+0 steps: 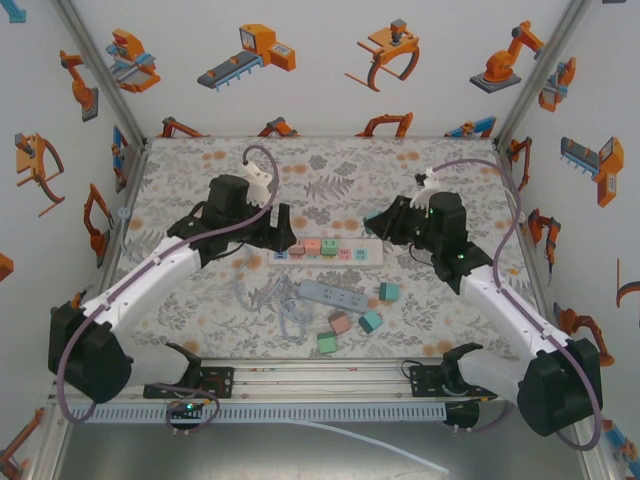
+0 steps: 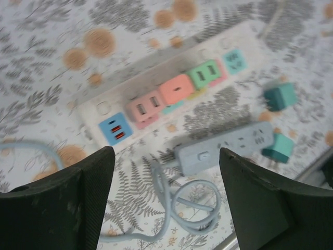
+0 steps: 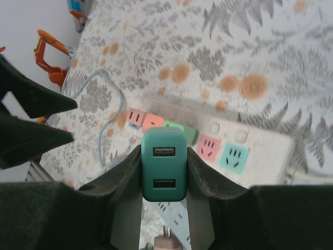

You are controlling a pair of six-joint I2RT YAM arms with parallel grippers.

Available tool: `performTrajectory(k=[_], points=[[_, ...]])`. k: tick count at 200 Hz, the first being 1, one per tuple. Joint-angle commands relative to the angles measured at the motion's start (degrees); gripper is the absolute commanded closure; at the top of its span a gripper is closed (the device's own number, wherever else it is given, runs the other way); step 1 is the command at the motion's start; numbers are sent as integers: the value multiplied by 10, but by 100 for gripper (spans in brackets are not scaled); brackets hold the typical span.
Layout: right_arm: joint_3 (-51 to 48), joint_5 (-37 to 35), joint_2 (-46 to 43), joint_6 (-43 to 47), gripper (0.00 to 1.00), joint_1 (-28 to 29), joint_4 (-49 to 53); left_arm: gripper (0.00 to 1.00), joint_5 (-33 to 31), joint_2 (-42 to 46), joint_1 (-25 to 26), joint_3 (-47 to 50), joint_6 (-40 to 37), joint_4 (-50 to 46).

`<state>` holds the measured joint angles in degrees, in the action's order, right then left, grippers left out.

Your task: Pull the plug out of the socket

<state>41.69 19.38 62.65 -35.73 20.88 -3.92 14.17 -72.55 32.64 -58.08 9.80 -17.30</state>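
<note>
In the right wrist view my right gripper (image 3: 164, 152) is shut on a teal plug (image 3: 164, 174) with two USB ports. It holds the plug well above and clear of the white socket strip (image 3: 270, 151). A pink, an orange and a green plug (image 3: 179, 130) still sit in that strip. My left gripper (image 2: 166, 182) is open with nothing between its fingers, hovering over a coiled grey cable. Ahead of it the pink plug (image 2: 145, 107), orange plug (image 2: 177, 88) and green plug (image 2: 204, 73) stand in the strip (image 2: 93, 104). From above, both grippers (image 1: 285, 228) (image 1: 377, 223) flank the strip (image 1: 372, 253).
A grey-blue power strip (image 1: 333, 295) with its looped cable (image 1: 275, 300) lies in front of the white one. Loose plugs lie near it: teal ones (image 1: 389, 291) (image 1: 371, 321), a brownish one (image 1: 340, 322) and a green one (image 1: 326, 343). White walls enclose the table.
</note>
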Motion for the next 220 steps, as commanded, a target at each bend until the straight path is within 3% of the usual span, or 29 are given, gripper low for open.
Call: performTrajectory(k=[1,63,126,176,220], points=[[-29,3,-8,-52,88,-2,63,22,155,37,5,26,-72,62],[-150,36,5,-139,87,4,-58,12,295,53,20,31,-129,57],[-171,23,68,-119,83,30,-84,11,291,40,24,19,-143,31],[-162,16,123,-106,74,55,-104,11,274,29,25,13,-148,13],[-166,-36,101,-91,61,64,-67,11,265,27,26,12,-148,11]])
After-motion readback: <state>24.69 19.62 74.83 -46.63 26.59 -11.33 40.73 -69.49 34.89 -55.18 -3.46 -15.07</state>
